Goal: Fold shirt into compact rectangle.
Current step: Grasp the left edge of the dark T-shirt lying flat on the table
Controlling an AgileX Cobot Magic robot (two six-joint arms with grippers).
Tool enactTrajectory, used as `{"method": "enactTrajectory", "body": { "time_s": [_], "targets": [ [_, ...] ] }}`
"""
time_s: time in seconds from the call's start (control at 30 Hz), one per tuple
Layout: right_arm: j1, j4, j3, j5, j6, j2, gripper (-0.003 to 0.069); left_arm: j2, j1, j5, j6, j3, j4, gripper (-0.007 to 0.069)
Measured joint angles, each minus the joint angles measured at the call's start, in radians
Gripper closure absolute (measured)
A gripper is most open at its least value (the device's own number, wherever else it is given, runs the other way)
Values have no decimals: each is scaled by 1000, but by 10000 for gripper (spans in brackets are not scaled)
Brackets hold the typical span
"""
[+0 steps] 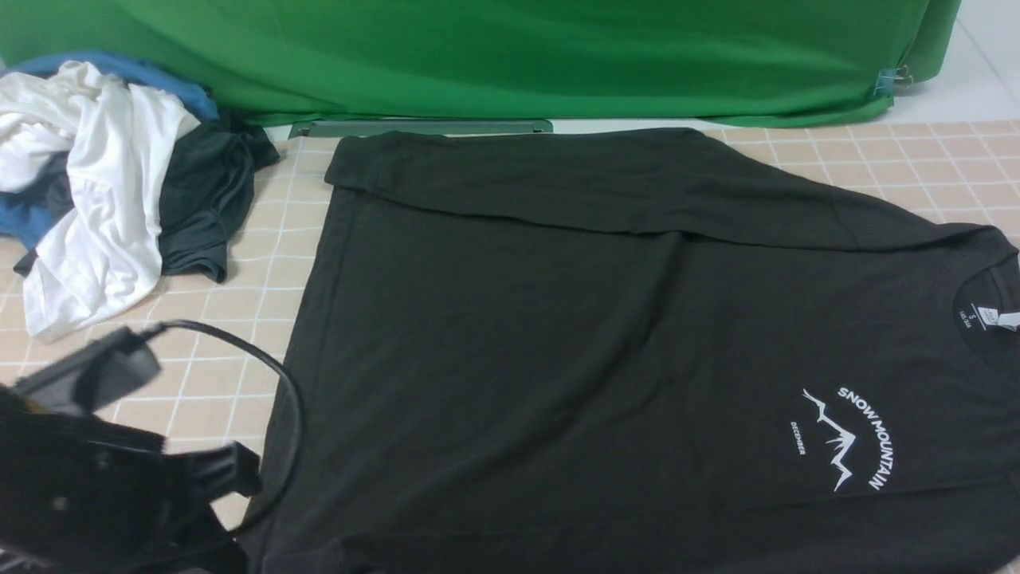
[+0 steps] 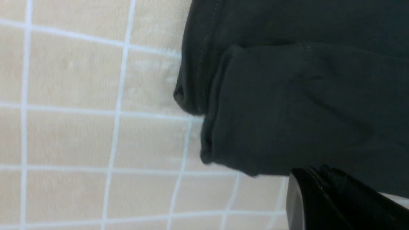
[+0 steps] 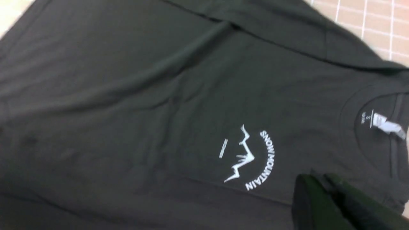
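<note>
The black shirt (image 1: 558, 343) lies spread on the tiled table, collar to the right, with its far side folded over along the back. Its white mountain print (image 1: 849, 438) and neck tag (image 1: 1008, 320) face up. My left gripper (image 1: 227, 472) is at the shirt's near left corner, blurred. In the left wrist view it (image 2: 314, 174) is shut, its tips at the edge of a doubled-over hem corner (image 2: 287, 111); I see no cloth pinched. My right gripper (image 3: 314, 179) is shut above the shirt (image 3: 143, 95), between the print (image 3: 252, 159) and collar tag (image 3: 385, 125). It is out of the front view.
A pile of white, blue and dark grey clothes (image 1: 103, 183) sits at the back left. A green backdrop (image 1: 510, 56) hangs along the table's far edge. A black cable (image 1: 271, 375) loops from the left arm over the shirt's left hem.
</note>
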Motion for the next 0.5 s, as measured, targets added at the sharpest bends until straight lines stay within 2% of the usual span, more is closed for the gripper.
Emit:
{"method": "enactTrajectory", "body": {
  "time_s": [0.23, 0.33, 0.5],
  "targets": [
    [0, 0, 0, -5, -2, 0, 602, 142, -201, -176, -164, 3, 184, 605],
    [0, 0, 0, -5, -2, 0, 596, 202, -227, -231, -190, 5, 195, 592],
    [0, 0, 0, -7, -3, 0, 587, 299, -233, -343, -217, 7, 217, 496]
  ]
}}
